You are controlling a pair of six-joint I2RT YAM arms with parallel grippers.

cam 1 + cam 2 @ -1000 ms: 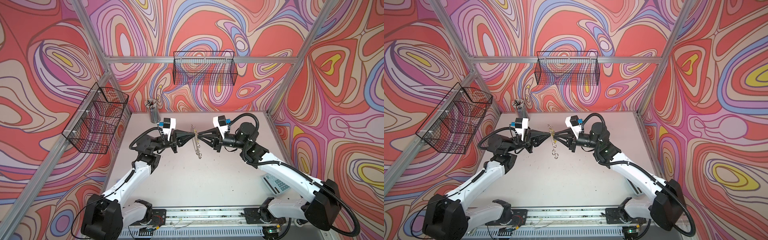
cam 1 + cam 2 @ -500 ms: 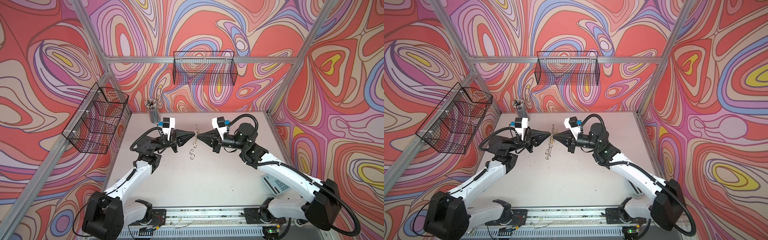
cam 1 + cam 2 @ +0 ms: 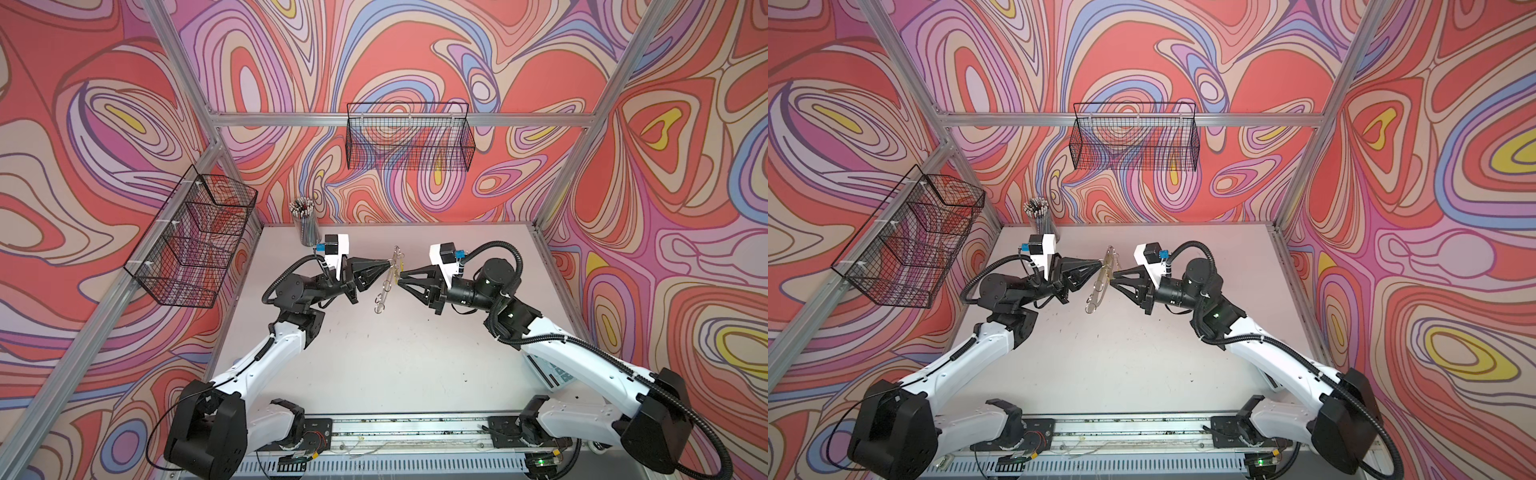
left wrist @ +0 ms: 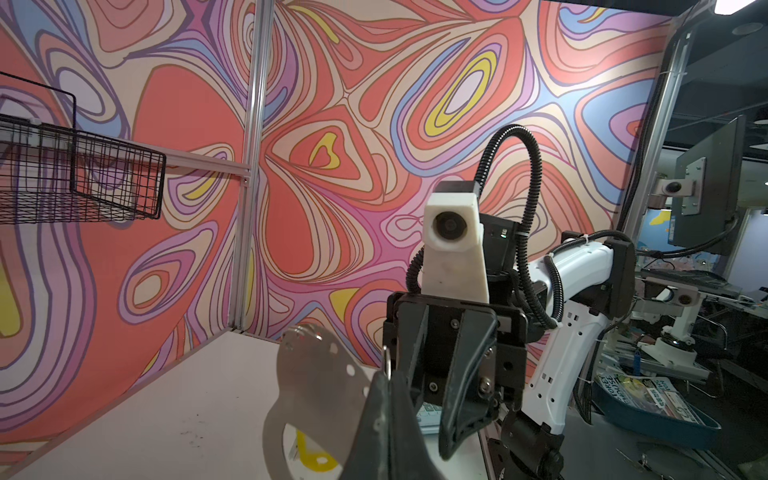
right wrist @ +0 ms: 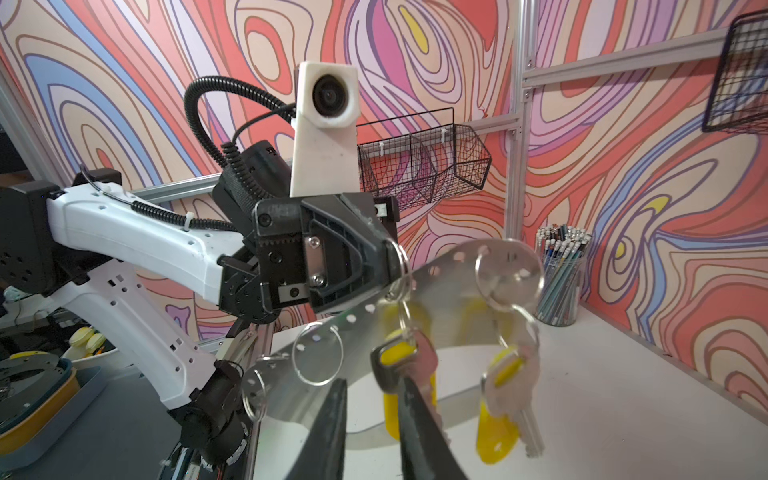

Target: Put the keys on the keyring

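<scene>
Right gripper (image 5: 372,380) is parting narrowly after being shut, letting go of the yellow-tagged keys (image 5: 424,357), both now hanging off the keyring (image 5: 440,282), which left gripper (image 3: 388,262) is clamping by its edge, aloft, so they dangle freely.

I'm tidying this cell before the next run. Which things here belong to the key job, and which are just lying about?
Job:
keyring, held up by the left gripper
two keys, hanging from its rings
right gripper, open beside it

Lying about:
pencil cup
two wire baskets on the walls
</scene>
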